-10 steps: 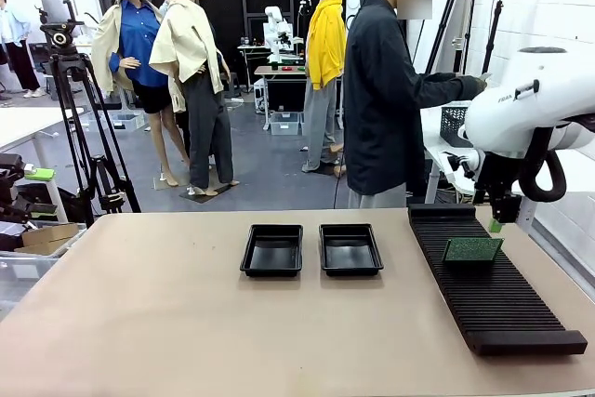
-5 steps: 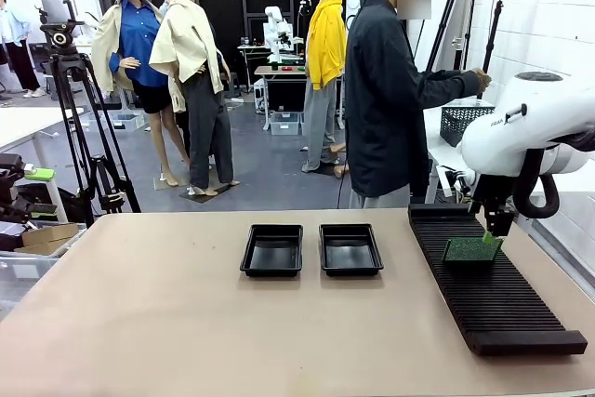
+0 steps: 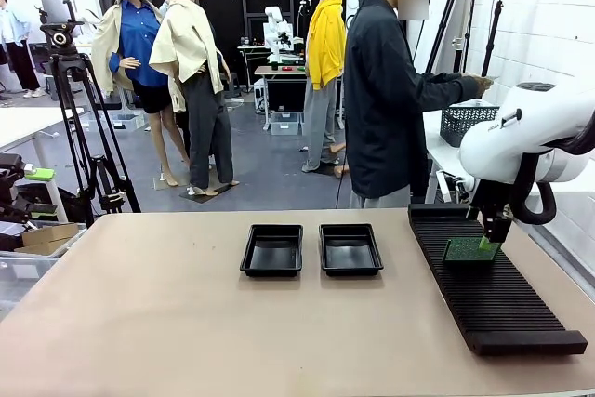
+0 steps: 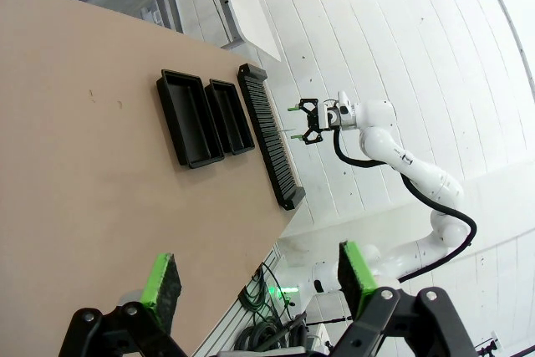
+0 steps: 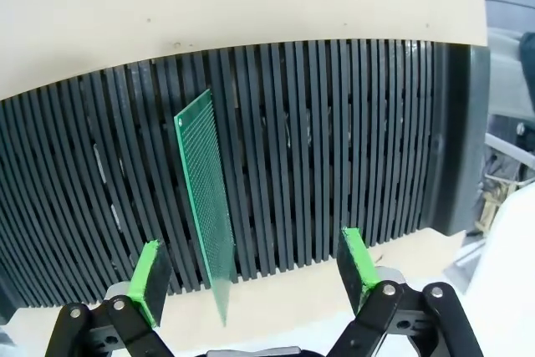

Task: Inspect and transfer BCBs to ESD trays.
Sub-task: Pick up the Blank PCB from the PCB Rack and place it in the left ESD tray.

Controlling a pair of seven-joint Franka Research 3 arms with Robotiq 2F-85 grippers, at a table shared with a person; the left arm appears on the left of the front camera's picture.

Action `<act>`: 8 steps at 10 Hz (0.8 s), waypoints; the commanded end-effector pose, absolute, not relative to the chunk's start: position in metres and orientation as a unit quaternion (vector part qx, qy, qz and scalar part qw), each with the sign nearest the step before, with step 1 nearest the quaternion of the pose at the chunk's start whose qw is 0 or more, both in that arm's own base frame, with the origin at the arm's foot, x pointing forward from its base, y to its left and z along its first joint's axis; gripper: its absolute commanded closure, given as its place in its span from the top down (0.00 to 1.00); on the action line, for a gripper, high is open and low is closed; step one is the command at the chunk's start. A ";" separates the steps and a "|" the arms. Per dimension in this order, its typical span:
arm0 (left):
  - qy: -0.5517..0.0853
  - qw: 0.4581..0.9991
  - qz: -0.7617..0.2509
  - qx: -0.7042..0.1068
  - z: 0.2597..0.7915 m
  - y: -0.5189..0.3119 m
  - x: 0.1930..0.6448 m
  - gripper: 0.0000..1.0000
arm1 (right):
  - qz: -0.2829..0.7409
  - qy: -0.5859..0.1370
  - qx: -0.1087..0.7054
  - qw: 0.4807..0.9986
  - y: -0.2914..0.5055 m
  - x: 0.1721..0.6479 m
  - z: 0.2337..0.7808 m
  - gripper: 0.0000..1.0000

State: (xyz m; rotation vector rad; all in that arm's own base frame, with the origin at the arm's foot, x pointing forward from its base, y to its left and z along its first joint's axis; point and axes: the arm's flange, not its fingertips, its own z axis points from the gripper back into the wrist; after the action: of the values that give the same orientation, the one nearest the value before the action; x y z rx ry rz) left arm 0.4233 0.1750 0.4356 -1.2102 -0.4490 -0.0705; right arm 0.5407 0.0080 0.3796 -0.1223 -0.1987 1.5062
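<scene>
Right gripper (image 5: 252, 263): jaws spread wide, green pads on either side of the one BCB (image 5: 205, 190), neither pad touching it. The board sits nearer one pad than the other, so it's off-centre in the gap. Nothing pinched yet.

The BCB stands on edge in a slot of the long ribbed rack (image 3: 493, 304), at the rack's far half, on the right side of the table (image 3: 139, 323). Standing it in a slot leaves its top edge free for a pinch from above, and that's likely why the gripper comes straight down over it.

My read is that the step is the pick from the rack. The jaws would need to close on the broad faces and lift straight up along the slot. Any tilt could jam the board against the ribs.

The two ESD trays (image 3: 271, 272) sit side by side at mid-table, well apart from the rack, and both look empty. The path from rack to trays looks clear.

Left gripper (image 4: 259, 273): fingers spread, holding nothing, hanging high over the table's left side.

A person (image 3: 381, 99) stands at the far edge, turned toward a mesh basket (image 3: 465, 123) on a side bench with one arm stretched out over it. Can't tell what's in the hand. They aren't in the arm's way right now.
</scene>
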 end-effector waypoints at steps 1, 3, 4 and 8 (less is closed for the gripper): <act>-0.207 0.794 -0.031 -0.571 0.439 0.176 0.422 1.00 | 0.686 -0.108 -0.052 0.718 0.002 0.547 0.369 1.00; -0.207 0.794 -0.031 -0.571 0.439 0.176 0.422 1.00 | 0.685 -0.101 -0.046 0.720 0.003 0.546 0.368 1.00; -0.207 0.794 -0.031 -0.571 0.439 0.176 0.422 1.00 | 0.687 -0.095 -0.043 0.719 0.002 0.546 0.366 0.98; -0.207 0.794 -0.031 -0.571 0.439 0.176 0.422 1.00 | 0.690 -0.092 -0.036 0.717 0.003 0.548 0.367 0.57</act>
State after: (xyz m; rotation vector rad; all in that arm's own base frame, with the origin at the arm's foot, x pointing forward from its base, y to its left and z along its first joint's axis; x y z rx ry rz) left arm 0.4233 0.1750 0.4356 -1.2103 -0.4489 -0.0706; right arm 0.5436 0.0062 0.3679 -0.1060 -0.1977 1.5006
